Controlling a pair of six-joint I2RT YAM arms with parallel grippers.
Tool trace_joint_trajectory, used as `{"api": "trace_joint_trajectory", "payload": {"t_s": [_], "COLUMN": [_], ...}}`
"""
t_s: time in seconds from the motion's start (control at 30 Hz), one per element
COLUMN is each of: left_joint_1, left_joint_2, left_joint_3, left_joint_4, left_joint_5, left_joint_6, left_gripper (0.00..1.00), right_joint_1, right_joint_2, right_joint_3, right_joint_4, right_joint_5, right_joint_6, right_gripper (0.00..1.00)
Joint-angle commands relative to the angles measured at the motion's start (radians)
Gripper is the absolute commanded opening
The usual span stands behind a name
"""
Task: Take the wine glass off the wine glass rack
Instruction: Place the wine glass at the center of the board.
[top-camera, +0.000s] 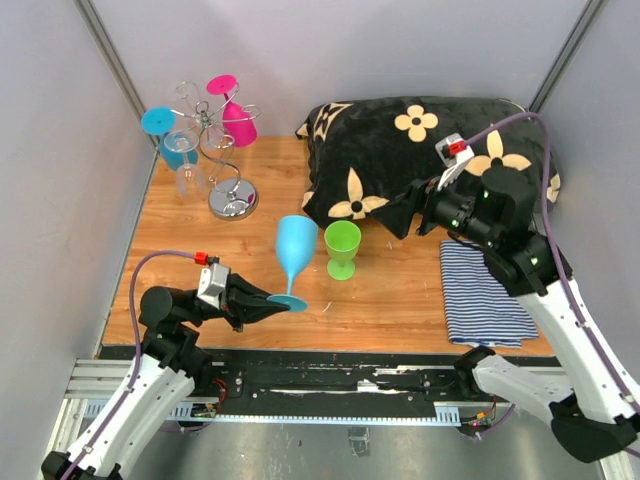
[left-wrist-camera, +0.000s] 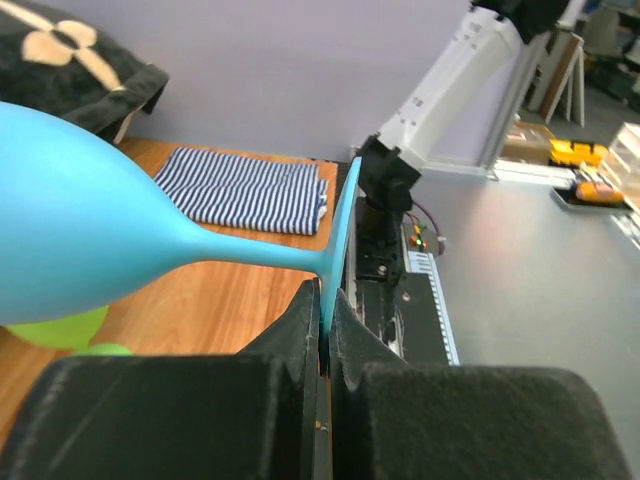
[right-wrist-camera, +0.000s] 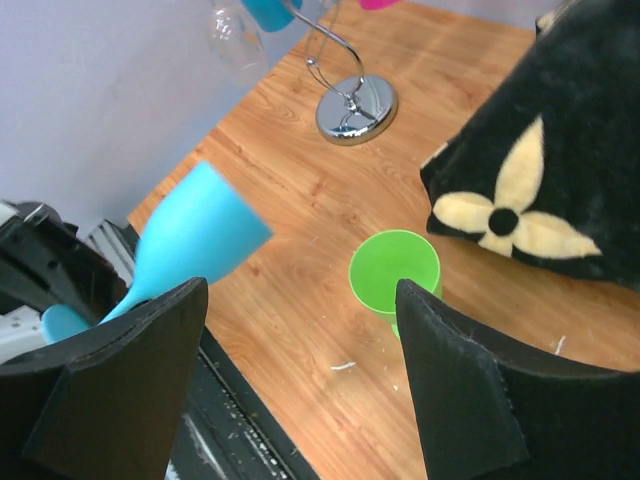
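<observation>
The wine glass rack (top-camera: 222, 160) is a silver wire stand with a round chrome base (top-camera: 233, 204) at the table's back left. A pink glass (top-camera: 236, 118), a teal glass (top-camera: 170, 138) and a clear glass (top-camera: 190, 180) hang on it. My left gripper (top-camera: 270, 299) is shut on the foot of a light blue wine glass (top-camera: 294, 252), off the rack near the front edge. In the left wrist view the fingers (left-wrist-camera: 300, 335) pinch the foot's disc and the bowl (left-wrist-camera: 80, 240) points left. My right gripper (top-camera: 415, 215) is open and empty, above the pillow's front edge.
A green glass (top-camera: 342, 247) stands upright right of the blue one and shows in the right wrist view (right-wrist-camera: 394, 272). A black flowered pillow (top-camera: 420, 160) lies at the back right. A striped cloth (top-camera: 485, 290) lies front right. Grey walls close in both sides.
</observation>
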Motion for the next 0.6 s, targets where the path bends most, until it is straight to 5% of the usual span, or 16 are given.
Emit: {"api": "trace_joint_trajectory", "payload": {"t_s": [0.0, 0.13, 0.3, 0.57], "left_joint_1": [-0.005, -0.006, -0.008, -0.016], "left_joint_2": [0.041, 0.078, 0.088, 0.094], "left_joint_3": [0.016, -0.016, -0.022, -0.033], "left_joint_4": [0.204, 0.382, 0.409, 0.428], "left_joint_5": [0.15, 0.16, 0.142, 0.13], "left_joint_6": [-0.057, -0.195, -0.265, -0.295], "left_gripper": [0.01, 0.01, 0.0, 0.01], "right_joint_1": [-0.151, -0.151, -0.151, -0.126], "right_joint_2": [0.054, 0.084, 0.134, 0.216], "right_joint_3": [0.009, -0.042, -0.093, -0.062], "right_joint_4": [-0.052, 0.04, 0.209, 0.242], "right_joint_5": [-0.403, -0.514, -0.643, -0.653], "right_joint_6": [0.162, 0.242, 0.385, 0.394], "right_gripper": [0.77, 0.78, 0.78, 0.79]}}
